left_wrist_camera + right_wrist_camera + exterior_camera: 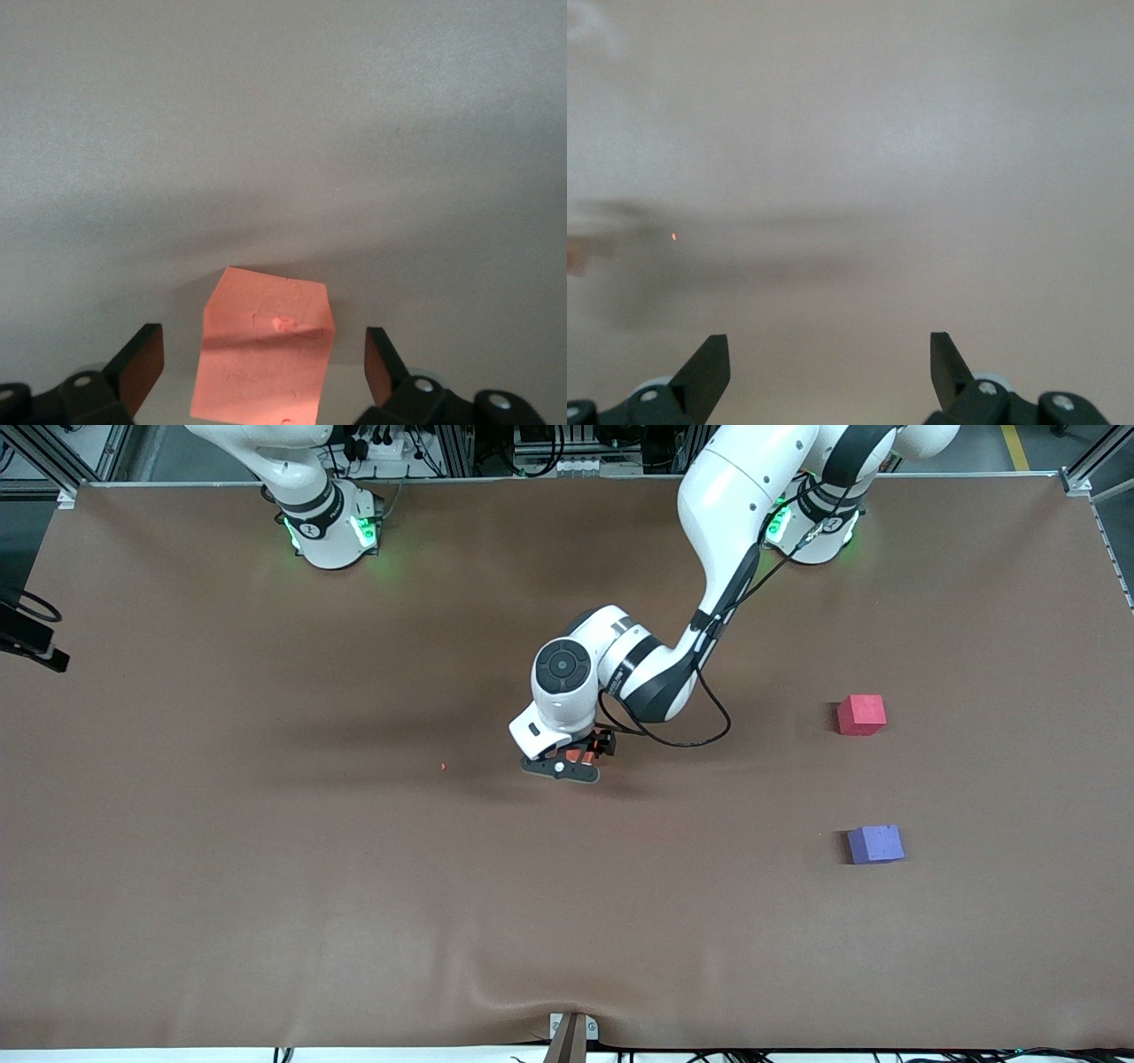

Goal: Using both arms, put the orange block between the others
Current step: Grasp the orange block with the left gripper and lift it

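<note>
From the front, the left gripper (580, 764) hangs low over the orange block (586, 755) mid-table, well apart from the red cube (861, 715) and purple cube (875, 844) at the left arm's end; nothing blocks the way. Its wrist view shows the block (264, 350) skewed between wide-open fingers (137, 366), so closing might twist it loose. The right gripper (830, 372), open and empty over bare table (859, 159), is moving.

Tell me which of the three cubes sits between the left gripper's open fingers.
The orange block, mid-table: it lies untouched between the left gripper's fingers. The pinkish-red cube and purple-blue cube sit apart toward the left arm's end.
</note>
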Controlling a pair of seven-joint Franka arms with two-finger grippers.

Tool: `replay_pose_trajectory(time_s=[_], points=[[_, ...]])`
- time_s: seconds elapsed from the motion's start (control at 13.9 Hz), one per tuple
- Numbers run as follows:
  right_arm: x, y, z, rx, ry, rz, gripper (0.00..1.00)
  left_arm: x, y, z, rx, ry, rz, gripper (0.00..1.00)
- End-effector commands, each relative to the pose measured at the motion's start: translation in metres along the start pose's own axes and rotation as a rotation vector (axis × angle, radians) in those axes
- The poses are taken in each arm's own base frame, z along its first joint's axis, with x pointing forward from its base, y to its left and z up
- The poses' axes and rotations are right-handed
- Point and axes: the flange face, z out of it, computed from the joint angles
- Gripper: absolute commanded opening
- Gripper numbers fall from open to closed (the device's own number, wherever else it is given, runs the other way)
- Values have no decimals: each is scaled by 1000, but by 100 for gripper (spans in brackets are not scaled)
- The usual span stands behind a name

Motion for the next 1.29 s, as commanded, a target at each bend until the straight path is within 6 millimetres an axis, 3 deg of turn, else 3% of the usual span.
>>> replay_pose_trajectory(time_s=[0.0, 0.57, 0.65, 0.79, 0.93, 1.0, 1.15, 1.22], points=[[-6, -6, 0, -15, -11, -16, 100, -5, 8, 4, -8, -14, -2, 100], [-4, -24, 3, -6, -24, 7, 100, -9, 9, 24, -6, -48, -6, 100], [-5, -30, 5, -4, -38, 14, 100, -9, 8, 27, -4, -52, -6, 95], [-9, -44, 8, -5, -77, 16, 100, -11, 8, 31, 3, -62, -5, 64], [-9, -47, 8, -4, -79, 28, 100, -13, 6, 28, 17, -88, -15, 15], [-9, -47, 9, -4, -84, 29, 100, -14, 2, 26, 38, -110, -16, 0], [-11, -47, 9, -5, -94, 29, 100, -12, -16, 8, 76, -160, -41, 0], [-11, -47, 9, -6, -94, 27, 100, -7, -32, -14, 100, -175, -61, 0]])
